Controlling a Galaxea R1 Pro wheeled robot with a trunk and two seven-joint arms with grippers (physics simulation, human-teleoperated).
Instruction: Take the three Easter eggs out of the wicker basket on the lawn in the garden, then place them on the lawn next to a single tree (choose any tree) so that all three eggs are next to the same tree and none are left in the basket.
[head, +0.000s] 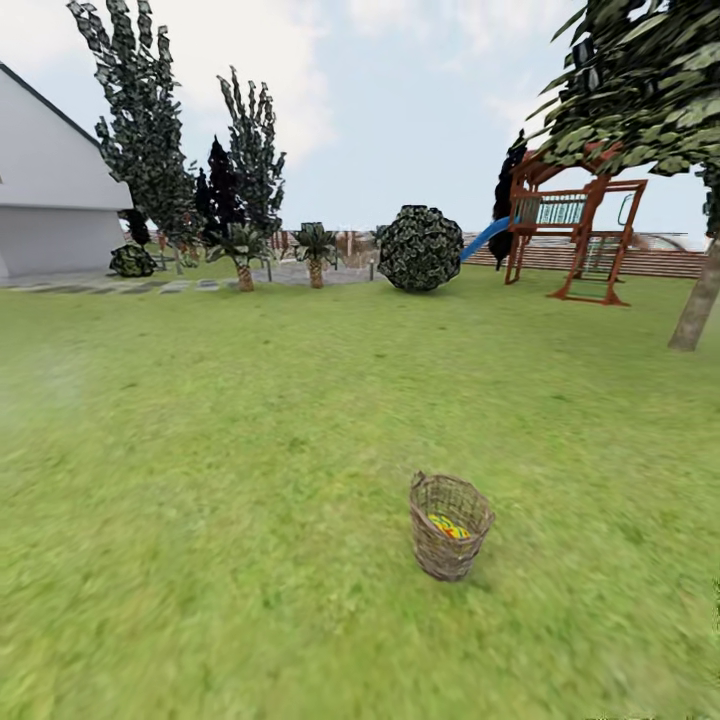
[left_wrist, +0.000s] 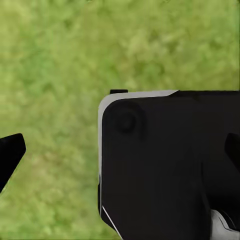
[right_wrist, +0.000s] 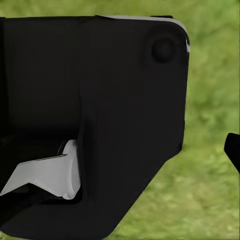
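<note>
Item one, ahead of you in the head view: the wicker basket (head: 450, 527), standing upright on the lawn (head: 250, 450) at about five o'clock from the picture's centre, with yellow, patterned Easter eggs (head: 448, 525) lying in its bottom; you cannot count them from here. Item two: the tree (head: 697, 300), its leaning grey-beige trunk at three o'clock by the right edge, well apart from the basket, its canopy overhead at one o'clock. Item three: the wooden playset (head: 580, 235) with blue slide (head: 487, 238) at one o'clock, a brown fence behind it. Item four: a round dark bush (head: 420, 248) at twelve o'clock, two small palms to its left, tall dark trees and the white house (head: 50, 200) at ten o'clock. Item five: your left gripper (left_wrist: 120, 155), whose black fingertips (left_wrist: 11, 150) sit at opposite edges of the left wrist view, spread wide over grass with a black body part between. Item six: your right gripper; the right wrist view gives one dark fingertip (right_wrist: 233, 147) beside a black housing, so you cannot tell its spread.
</note>
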